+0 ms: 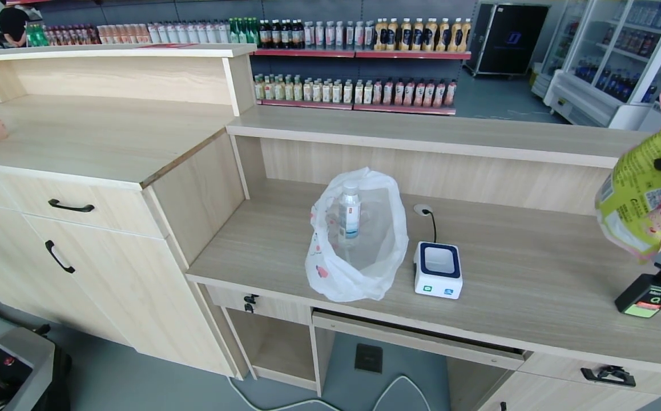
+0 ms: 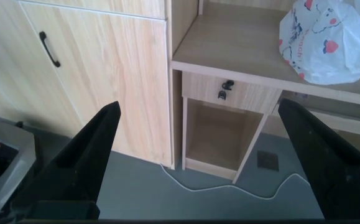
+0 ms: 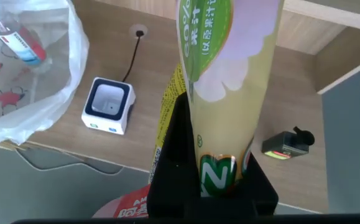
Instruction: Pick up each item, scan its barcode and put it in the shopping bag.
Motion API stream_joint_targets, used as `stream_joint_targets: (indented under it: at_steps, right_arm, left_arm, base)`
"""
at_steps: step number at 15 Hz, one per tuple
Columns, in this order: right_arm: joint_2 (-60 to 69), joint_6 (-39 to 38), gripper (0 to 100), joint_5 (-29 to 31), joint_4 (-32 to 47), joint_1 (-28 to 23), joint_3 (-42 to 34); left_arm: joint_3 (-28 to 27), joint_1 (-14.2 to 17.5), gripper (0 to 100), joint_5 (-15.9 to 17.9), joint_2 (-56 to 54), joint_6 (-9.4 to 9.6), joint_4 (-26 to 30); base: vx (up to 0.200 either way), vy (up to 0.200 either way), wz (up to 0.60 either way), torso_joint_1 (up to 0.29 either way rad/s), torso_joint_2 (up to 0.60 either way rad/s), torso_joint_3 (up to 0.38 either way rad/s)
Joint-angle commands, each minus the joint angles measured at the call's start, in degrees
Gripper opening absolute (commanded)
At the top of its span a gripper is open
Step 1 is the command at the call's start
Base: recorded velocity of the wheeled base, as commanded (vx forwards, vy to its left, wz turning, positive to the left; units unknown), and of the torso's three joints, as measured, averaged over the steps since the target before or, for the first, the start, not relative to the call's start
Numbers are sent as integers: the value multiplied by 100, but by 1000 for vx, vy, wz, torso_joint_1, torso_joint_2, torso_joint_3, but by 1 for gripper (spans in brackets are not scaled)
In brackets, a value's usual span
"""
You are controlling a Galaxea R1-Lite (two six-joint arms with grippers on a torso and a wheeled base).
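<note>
A small shop, seen from behind the checkout: long shelves [image 1: 359,54] across the back wall carry rows of bottled drinks [image 1: 353,91], and glass-door coolers [image 1: 621,51] stand to the right. The pale wood bench [image 1: 536,268] holds a white barcode scanner [image 1: 438,269] on a cable and a plastic shopping bag [image 1: 330,274], with a lockable drawer [image 1: 273,308] beneath

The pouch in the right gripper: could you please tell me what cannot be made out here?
Pouch: head view's right edge cuts it off; any barcode is too small to tell.
Pouch's lower end: right wrist view, hidden by the right gripper.
Bottle: head view, base blurred behind the bag plastic.
</note>
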State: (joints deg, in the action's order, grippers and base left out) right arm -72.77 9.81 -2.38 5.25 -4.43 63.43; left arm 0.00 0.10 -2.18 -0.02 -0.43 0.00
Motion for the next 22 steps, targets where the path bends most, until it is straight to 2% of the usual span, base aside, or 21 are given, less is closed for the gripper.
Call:
stream_joint_targets:
  at_steps: [1,5,9,14,22]
  right_arm:
    - [17,-41,0,0,-165,258,-94]
    - [-352,-445,0,0,-499,715,3]
    - [-713,-656,0,-123,-517,952,-120]
    - [-1504,-683,0,-167,-569,1005,-182]
    - [-2198,-691,0,-167,-1000,1462,-226]
  left_arm:
    - [0,-1,100,-2,2,-1,0]
    - [0,-1,100,-2,2,-1,0]
    - [0,-1,100,-2,2,-1,0]
    - [0,-1,100,-2,2,-1,0]
    - [0,-1,100,-10,2,-1,0]
  base:
    - [0,0,600,2,-2,-2]
    - [0,0,600,5,0,5]
    - [0,0,0,0,0,0]
    - [0,0,0,0,0,0]
    - [0,0,0,0,0,0]
